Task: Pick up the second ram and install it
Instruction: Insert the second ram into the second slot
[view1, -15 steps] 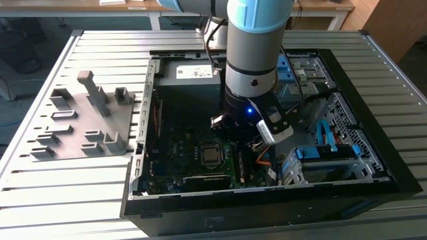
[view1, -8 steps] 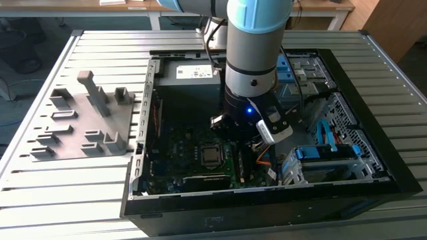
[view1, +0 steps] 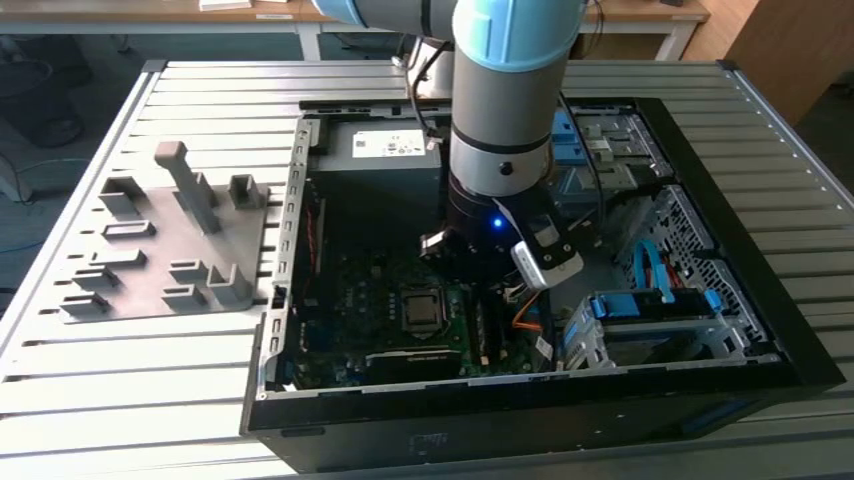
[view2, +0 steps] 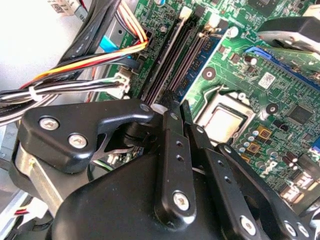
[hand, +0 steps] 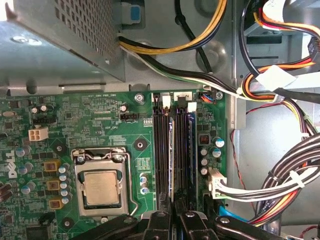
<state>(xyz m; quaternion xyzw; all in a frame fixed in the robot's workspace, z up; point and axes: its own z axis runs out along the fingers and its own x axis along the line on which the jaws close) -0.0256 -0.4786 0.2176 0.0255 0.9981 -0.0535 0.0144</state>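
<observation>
Second wrist view puts the gripper (view2: 175, 107) low over the memory slots (view2: 172, 60), its fingers (view2: 170, 150) drawn narrow with only a slit between them. Whether they pinch the second ram (hand: 190, 145), I cannot tell; a blue-edged stick already stands in the slot farthest from the processor socket (hand: 101, 186). Good practice, I judge: press straight down, square to the slot, evenly, until both end latches (hand: 191, 106) close.

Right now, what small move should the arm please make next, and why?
Probably a slight press straight down: the end effector is low over the slots, with a ram standing in one; whether it is latched, I cannot tell.
</observation>
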